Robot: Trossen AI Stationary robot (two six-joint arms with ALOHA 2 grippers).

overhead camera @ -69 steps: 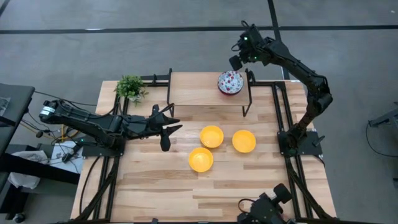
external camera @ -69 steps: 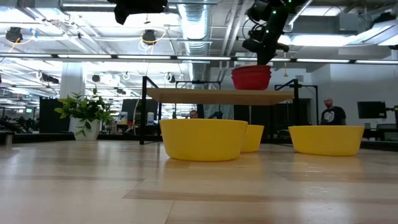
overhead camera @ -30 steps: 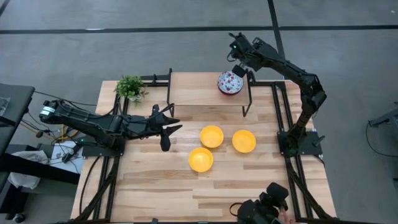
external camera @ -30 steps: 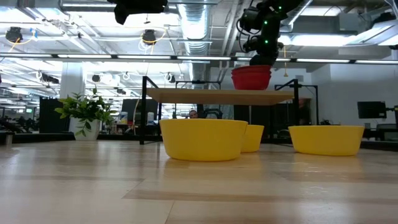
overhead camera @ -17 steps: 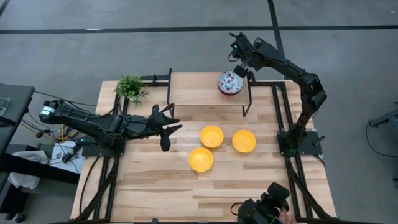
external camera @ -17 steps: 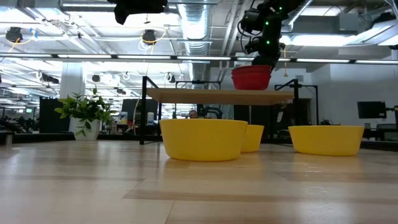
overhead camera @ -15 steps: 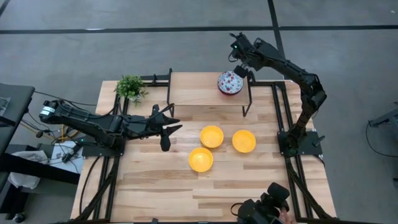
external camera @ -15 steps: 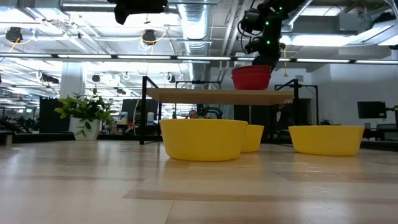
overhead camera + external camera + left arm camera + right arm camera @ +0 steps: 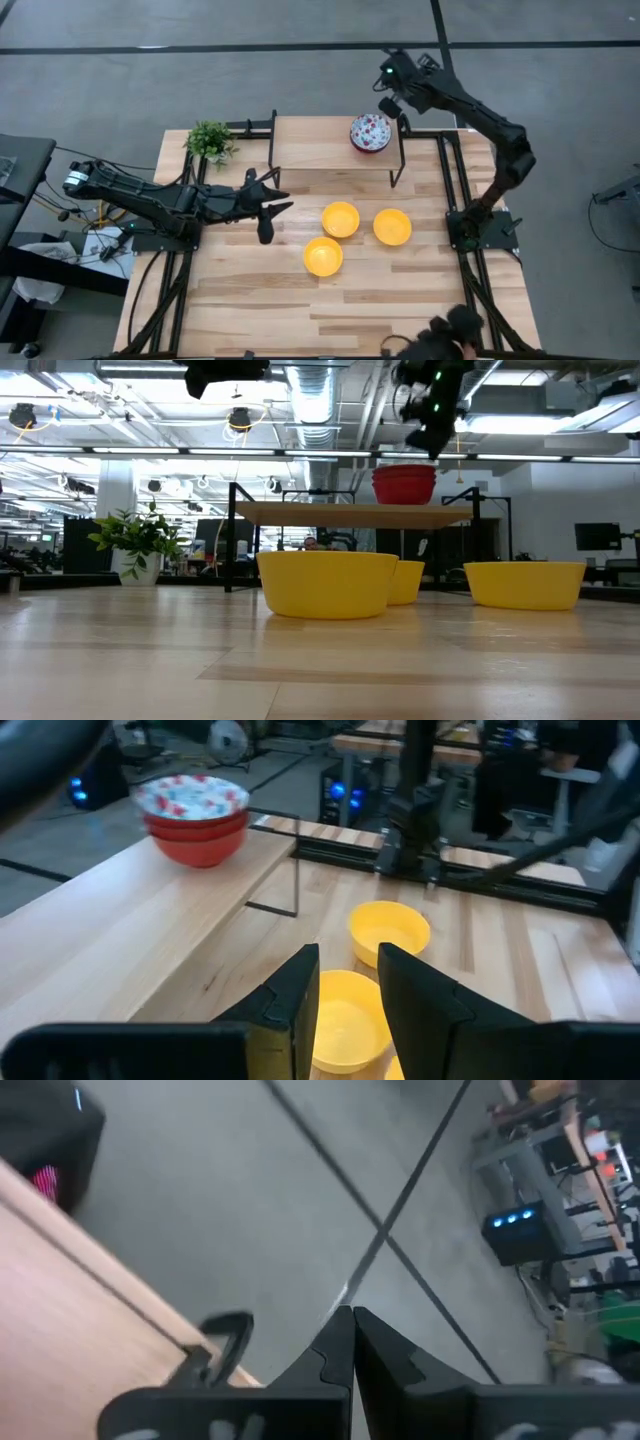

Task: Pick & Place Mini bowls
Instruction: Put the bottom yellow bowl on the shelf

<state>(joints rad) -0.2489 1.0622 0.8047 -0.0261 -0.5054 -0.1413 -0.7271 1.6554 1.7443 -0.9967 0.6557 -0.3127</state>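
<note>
The right gripper point(image 9: 387, 104), fingers together and empty, hangs just beyond the speckled bowl stack point(image 9: 370, 132) on the raised shelf point(image 9: 320, 142). A careless swing could knock the stack off. The left gripper point(image 9: 272, 203) waits part open, holding nothing.

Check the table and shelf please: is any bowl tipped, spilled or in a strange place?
Nothing stands out. The three yellow bowls sit upright on the table, and the floral bowls are stacked neatly on the raised shelf.

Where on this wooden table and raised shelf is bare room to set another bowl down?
Free: the raised wooden shelf left of the stacked speckled bowls, and the table's near strip below the three yellow bowls. Crowded: around those bowls and by the left gripper.
</note>
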